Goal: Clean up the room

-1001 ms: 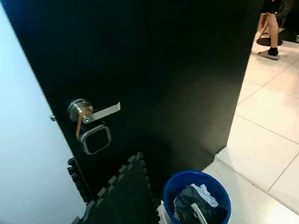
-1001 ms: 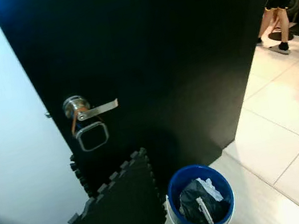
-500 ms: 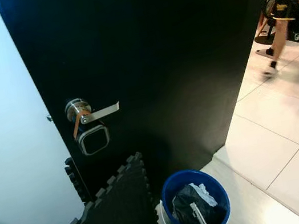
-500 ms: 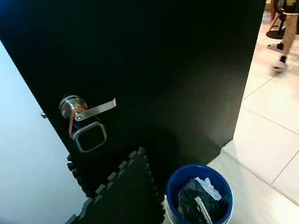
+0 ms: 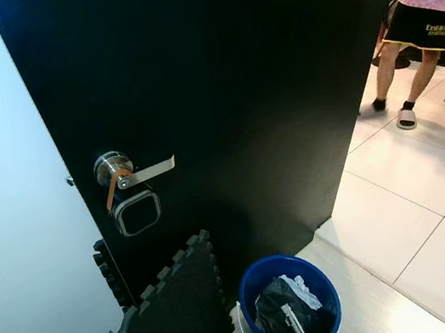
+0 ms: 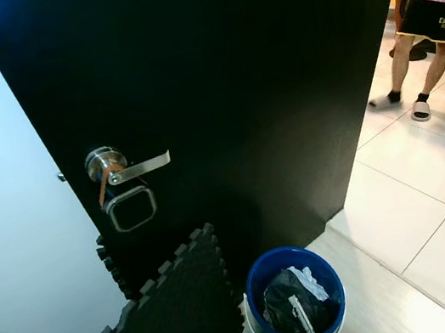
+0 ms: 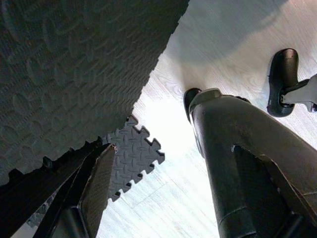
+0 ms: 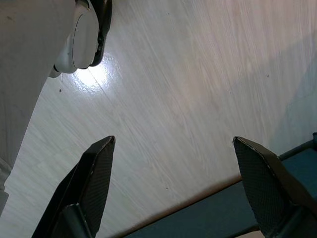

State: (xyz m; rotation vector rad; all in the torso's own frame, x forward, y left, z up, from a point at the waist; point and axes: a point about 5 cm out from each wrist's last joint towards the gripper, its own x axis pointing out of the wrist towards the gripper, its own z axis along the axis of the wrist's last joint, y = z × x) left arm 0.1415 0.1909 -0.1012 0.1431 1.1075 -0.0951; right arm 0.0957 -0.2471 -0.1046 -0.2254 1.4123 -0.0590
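Below, one blue bucket (image 5: 288,306) sits by one black door (image 5: 226,88); both claws, left (image 7: 163,198) and right (image 8: 173,188), hang spread.

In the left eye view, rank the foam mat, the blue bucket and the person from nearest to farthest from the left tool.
1. Foam mat, lower left, beside the left tool.
2. Blue bucket, right of the mat.
3. Person, far right, past the door.
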